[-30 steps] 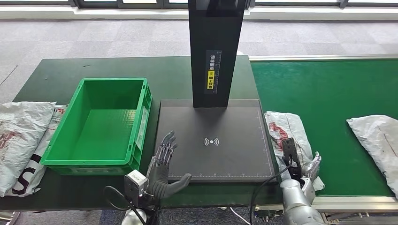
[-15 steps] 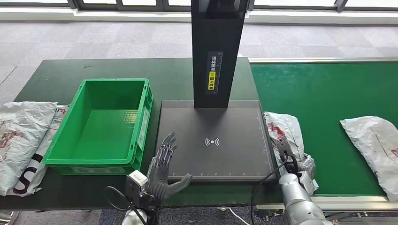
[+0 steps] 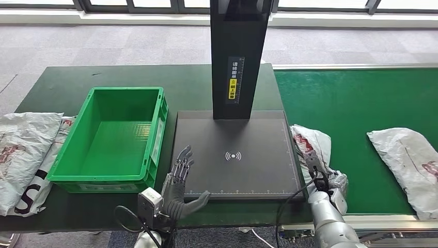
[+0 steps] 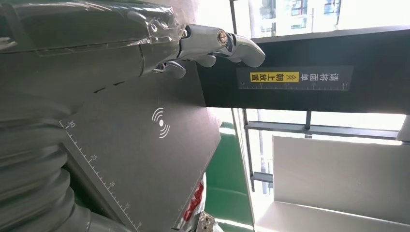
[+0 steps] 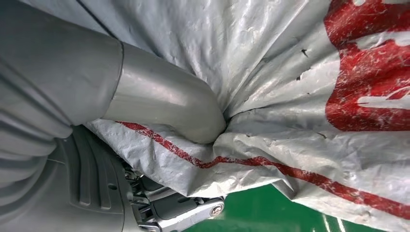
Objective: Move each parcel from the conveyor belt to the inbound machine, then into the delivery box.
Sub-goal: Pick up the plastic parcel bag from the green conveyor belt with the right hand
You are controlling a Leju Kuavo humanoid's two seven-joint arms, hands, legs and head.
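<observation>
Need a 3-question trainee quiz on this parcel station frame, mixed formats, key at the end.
1. True or false: the green crate already holds a parcel.
2. Which hand is on the parcel at the belt edge? A) left hand B) right hand C) neither
3. Fill in: the left hand rests with fingers spread at the near-left corner of the black ____.

Key:
1. False; its floor is bare.
2. B; the right hand presses into the crinkled wrap, thumb dug in, in the right wrist view.
3. Scanner platform.
</observation>
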